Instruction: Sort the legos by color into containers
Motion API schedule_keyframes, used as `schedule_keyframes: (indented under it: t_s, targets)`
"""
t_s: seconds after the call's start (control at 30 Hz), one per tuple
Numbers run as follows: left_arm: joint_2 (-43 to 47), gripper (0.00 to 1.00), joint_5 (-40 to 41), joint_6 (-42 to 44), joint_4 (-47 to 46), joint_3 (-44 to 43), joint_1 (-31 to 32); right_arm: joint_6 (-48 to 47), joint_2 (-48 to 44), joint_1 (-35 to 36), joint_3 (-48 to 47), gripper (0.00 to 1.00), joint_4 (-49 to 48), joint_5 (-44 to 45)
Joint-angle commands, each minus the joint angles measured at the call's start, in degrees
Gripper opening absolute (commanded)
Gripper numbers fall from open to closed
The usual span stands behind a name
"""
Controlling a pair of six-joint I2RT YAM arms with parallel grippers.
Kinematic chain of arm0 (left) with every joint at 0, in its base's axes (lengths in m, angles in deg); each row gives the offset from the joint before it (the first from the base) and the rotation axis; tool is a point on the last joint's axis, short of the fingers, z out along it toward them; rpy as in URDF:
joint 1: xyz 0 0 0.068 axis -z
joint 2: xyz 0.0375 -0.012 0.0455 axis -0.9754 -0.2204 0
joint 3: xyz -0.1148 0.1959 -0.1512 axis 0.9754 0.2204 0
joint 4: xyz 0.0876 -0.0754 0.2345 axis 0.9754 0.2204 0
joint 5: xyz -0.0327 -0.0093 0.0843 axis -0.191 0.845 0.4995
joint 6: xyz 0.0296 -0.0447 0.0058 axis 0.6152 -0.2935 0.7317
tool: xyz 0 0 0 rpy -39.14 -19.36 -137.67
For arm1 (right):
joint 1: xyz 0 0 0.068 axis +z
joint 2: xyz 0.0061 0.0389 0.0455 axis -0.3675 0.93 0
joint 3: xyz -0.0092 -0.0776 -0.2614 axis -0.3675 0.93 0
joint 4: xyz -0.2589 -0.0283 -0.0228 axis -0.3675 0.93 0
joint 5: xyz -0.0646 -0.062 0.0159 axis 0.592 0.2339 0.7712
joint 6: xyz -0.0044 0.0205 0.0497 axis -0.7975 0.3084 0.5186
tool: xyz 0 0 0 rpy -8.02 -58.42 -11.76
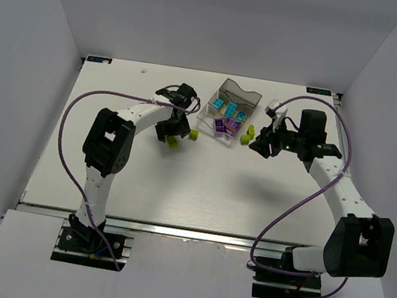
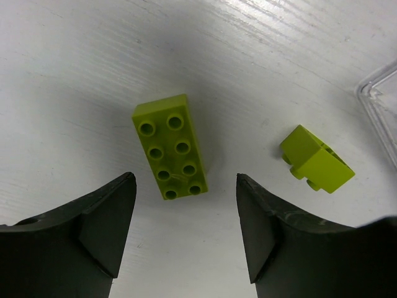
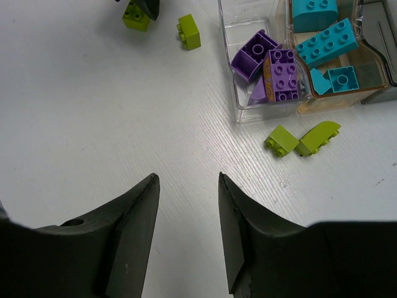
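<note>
The clear three-part tray [image 1: 216, 97] holds cyan bricks [image 3: 325, 40] in its middle compartment and purple bricks [image 3: 273, 65] in the end one. A long lime brick [image 2: 169, 146] lies flat on the table just ahead of my open, empty left gripper [image 2: 186, 180], which hovers left of the tray [image 1: 167, 136]. A small lime brick [image 2: 316, 159] lies to its right. Two more lime bricks [image 3: 282, 139] [image 3: 318, 136] lie beside the tray's purple end. My right gripper [image 3: 188, 180] is open and empty, above bare table near them [image 1: 263, 146].
The tray's smoky grey wavy end [image 1: 239, 91] points to the back of the table. A corner of the tray [image 2: 381, 105] shows at the right of the left wrist view. White walls enclose the table on three sides.
</note>
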Motion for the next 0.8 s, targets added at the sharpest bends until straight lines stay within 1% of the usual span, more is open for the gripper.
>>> schedule_keyframes:
  t_s: [0.0,0.4,0.53,0.63,0.73,0.77]
  targets:
    - [0.6,0.74,1.3,0.6,0.0,1.0,-0.3,0.7,-1.0,-0.2,0.6,0.49,-2.3,-1.1]
    - [-1.8,0.66,0.8,1.4,-1.3,0.6,-0.7,0.6,-1.4,-1.2,0.7,0.49,-1.9,-0.7]
    - [-1.9,0.6,0.6,1.5,-1.8,1.0,-0.8,0.6,-1.6,-1.8,0.8,0.49,-1.7,-0.7]
    - [-1.1,0.52,1.0,1.4,-2.4,1.7,-0.8,0.6,-1.5,-2.1,0.9,0.49,-1.6,-0.8]
    - [-0.4,0.41,1.1,1.5,-2.7,2.1,-0.8,0.7,-1.7,-2.4,0.7,0.48,-1.5,-1.0]
    - [-0.3,0.33,1.2,1.5,-2.7,2.2,-0.8,0.7,-1.8,-2.7,0.7,0.49,-1.4,-1.0]
